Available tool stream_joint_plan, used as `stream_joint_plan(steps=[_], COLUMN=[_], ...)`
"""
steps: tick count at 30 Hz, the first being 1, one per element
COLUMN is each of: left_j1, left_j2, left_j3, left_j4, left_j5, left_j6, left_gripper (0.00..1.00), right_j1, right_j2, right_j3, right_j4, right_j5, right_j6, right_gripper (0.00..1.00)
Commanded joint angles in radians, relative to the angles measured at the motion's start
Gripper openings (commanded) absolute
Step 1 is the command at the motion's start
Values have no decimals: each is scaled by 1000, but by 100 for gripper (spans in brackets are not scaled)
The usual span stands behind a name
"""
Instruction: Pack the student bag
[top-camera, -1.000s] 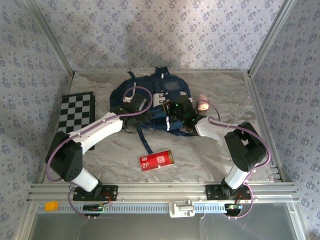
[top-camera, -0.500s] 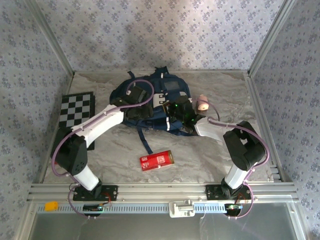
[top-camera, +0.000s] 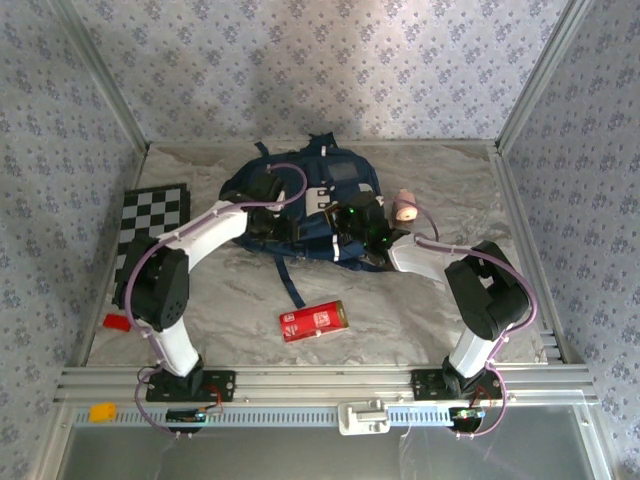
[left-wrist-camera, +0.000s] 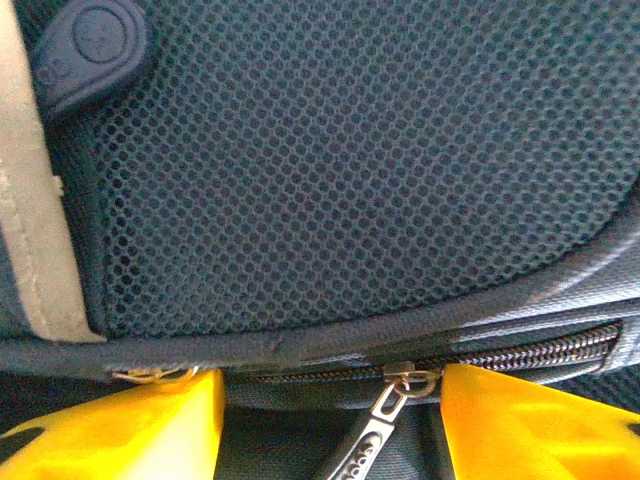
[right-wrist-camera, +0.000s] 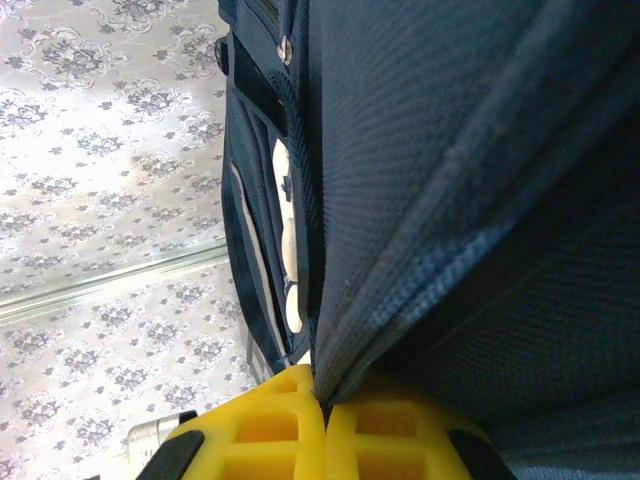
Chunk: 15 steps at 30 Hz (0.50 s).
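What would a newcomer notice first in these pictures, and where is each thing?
The big navy student bag lies in the middle, towards the back. The right claw is pinched shut on a fold of its fabric; the left claw stands open astride a zipper pull. A red carton lies alone in front of the bag, and a chequered board sits at the left edge.

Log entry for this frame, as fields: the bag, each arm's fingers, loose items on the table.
student bag: lying at the far middle of the table, both arms reaching onto it
left fingers: open, one on each side of a zipper pull, below a mesh panel
right fingers: shut on a fold of the bag's fabric
loose items: red box on the table in front of the bag; checkered board at the left
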Motion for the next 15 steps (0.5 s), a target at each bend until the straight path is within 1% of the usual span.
stream_joint_plan(steps=[1, 7, 12, 15], left_j1=[3, 2, 2, 2], left_j2=[20, 86, 75, 47], left_j3=[31, 92, 89, 60], left_j4=[-20, -9, -20, -23], left_j5=[35, 101, 134, 129], left_j6=[34, 46, 66, 58], left_gripper=[54, 38, 24, 22], right_j1=[3, 2, -7, -12], right_j2=[0, 9, 4, 2], right_j3=[51, 55, 53, 51], right_j4=[44, 41, 30, 24], right_j5=[-17, -16, -17, -15], right_j6=[-26, -28, -36, -41], right_gripper=[0, 0, 0, 0])
